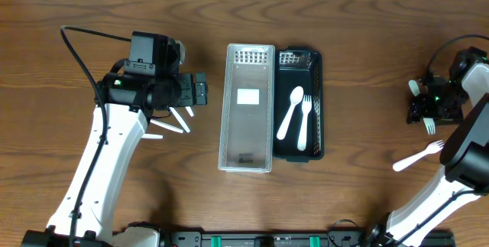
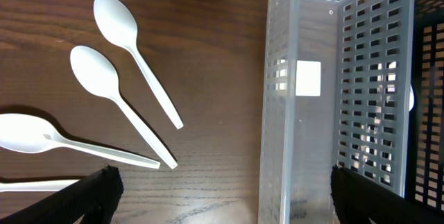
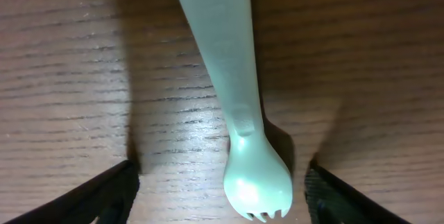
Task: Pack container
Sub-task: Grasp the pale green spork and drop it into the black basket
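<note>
Pickup step appears in hand: right end effector (image 3: pixel 223 195), wide open and empty, straddles the white plastic fork (image 3: pixel 220 64), so closing on its head should follow.

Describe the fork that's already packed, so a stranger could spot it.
Mid-table stand two long bins; take the black bin, right of the clear bin. Two white utensils lie inside. The fork is the right-hand one, tined, beside the round-bowled spoon.
</note>
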You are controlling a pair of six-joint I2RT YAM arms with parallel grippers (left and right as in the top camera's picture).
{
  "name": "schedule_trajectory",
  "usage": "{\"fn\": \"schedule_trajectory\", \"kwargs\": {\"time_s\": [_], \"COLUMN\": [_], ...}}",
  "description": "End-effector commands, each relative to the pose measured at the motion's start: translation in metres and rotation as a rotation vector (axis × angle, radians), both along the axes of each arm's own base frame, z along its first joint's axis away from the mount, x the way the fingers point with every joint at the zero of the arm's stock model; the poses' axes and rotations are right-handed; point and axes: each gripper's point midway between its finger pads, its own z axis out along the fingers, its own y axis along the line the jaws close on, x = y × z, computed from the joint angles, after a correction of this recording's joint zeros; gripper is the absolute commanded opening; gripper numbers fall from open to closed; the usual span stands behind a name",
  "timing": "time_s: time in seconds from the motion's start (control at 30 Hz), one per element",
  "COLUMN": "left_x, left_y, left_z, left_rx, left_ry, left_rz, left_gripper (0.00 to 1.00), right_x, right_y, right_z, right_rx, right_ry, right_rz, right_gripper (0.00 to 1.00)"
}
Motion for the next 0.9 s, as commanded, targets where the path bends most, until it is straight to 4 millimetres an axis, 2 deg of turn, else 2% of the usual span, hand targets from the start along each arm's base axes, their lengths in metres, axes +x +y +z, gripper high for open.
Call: {"fn": "schedule_trajectory", "kwargs": {"time_s": [0.0,0.2,0.33,0.57,0.77,0.87], "left_x": [0.003,0.003,0.003,0.003,0.003,0.003], "left_y": [0.003,0.003,0.003,0.003,0.003,0.003], "left_z": [0.008,0.008,0.008,0.008,0.008,0.008], "left_rx": [0.013,0.013,0.013,0.013,0.013,0.013], "left_ry": [-0.028,-0.028,-0.028,-0.028,-0.028,-0.028], "left_rz": [-0.01,-0.01,-0.01,-0.01,-0.01,-0.01], "left_gripper": [0.98,0.98,0.98,0.98,0.98,0.98], "right_x": [-0.004,-0.004,-0.004,-0.002,0.003,0.012], "right_y": [0.011,0.011,0.011,0.011,0.011,0.008], "right_z": [-0.016,-0.016,-0.016,-0.016,-0.013,-0.002], "right_rx": [0.071,0.07,0.068,0.066,0.063,0.053], "right_ry": [0.017,0.018,0.018,0.011,-0.004,-0.027], "right_rz": [-0.002,-0.014,-0.04,-0.074,-0.136,-0.202], "right_gripper": [0.72,0.44,0.35,0.29,0.12,0.01]}}
